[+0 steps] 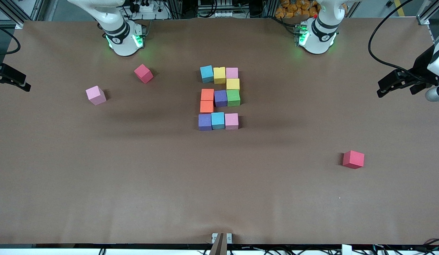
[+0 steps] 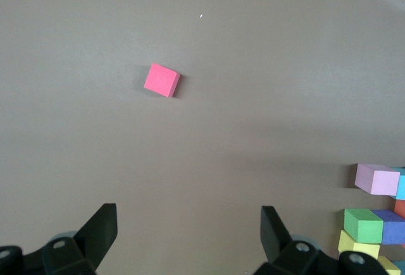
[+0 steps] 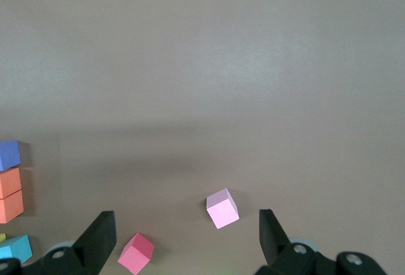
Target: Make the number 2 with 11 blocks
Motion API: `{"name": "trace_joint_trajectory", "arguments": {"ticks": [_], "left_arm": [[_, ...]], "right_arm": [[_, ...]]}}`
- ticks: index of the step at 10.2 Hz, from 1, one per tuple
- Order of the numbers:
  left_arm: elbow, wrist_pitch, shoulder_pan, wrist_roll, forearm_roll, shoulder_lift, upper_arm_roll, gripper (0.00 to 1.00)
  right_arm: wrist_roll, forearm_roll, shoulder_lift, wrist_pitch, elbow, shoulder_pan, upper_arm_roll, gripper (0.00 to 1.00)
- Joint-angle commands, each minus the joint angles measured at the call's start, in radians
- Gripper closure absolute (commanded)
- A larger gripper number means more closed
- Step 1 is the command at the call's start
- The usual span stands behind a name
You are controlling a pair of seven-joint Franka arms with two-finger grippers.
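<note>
11 blocks (image 1: pixel 219 98) sit touching in a 2-shape mid-tabletop (image 1: pixel 219 184); a loose pink cube (image 1: pixel 96 95) and 2 red cubes (image 1: pixel 144 73) lie apart. Both arms wait at the tabletop's ends — left gripper (image 2: pixel 190 237) and right gripper (image 3: pixel 186 240), fingers spread, empty.

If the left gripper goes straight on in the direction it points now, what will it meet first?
Probably only the bare table. The left gripper is open and points down at it. The red cube lies farther along in the left wrist view, so it seems off that line, though depth is unclear.
</note>
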Motion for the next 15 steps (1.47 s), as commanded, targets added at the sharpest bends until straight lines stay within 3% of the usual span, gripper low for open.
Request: {"name": "trace_joint_trajectory", "arguments": {"ticks": [1, 5, 15], "left_arm": [[-0.03, -0.001, 0.012, 0.021, -0.009, -0.036, -0.017, 0.0], [-0.103, 0.009, 0.009, 0.019, -0.009, -0.096, -0.017, 0.0], [-0.103, 0.041, -0.057, 0.066, -0.008, -0.072, 0.037, 0.0]], "right_arm": [[0.018, -0.004, -0.001, 0.0, 0.008, 0.0, 0.003, 0.0], [0.018, -0.004, 0.002, 0.003, 0.005, 0.001, 0.003, 0.0], [0.018, -0.003, 0.003, 0.002, 0.005, -0.003, 0.002, 0.0]]}}
